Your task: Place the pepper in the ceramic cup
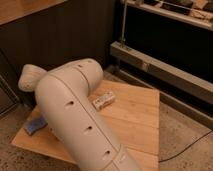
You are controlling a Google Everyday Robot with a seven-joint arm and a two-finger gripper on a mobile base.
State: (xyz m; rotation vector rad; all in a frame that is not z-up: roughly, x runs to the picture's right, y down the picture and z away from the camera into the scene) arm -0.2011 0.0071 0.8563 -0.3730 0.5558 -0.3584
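My white arm [75, 115] fills the middle of the camera view, running from the bottom edge up to a rounded joint [30, 77] at the left. The gripper is not in view, so I cannot say where it stands relative to anything. The pepper is hidden or out of view. A small blue-grey thing [34, 125] lies on the left part of the wooden table [135, 125], partly hidden behind the arm. I cannot tell whether it is the ceramic cup.
A white rectangular box [104, 101] lies on the table just right of the arm. A dark wall stands behind the table. A metal shelf rail [160, 70] runs along the right. A black cable [190, 145] lies on the speckled floor.
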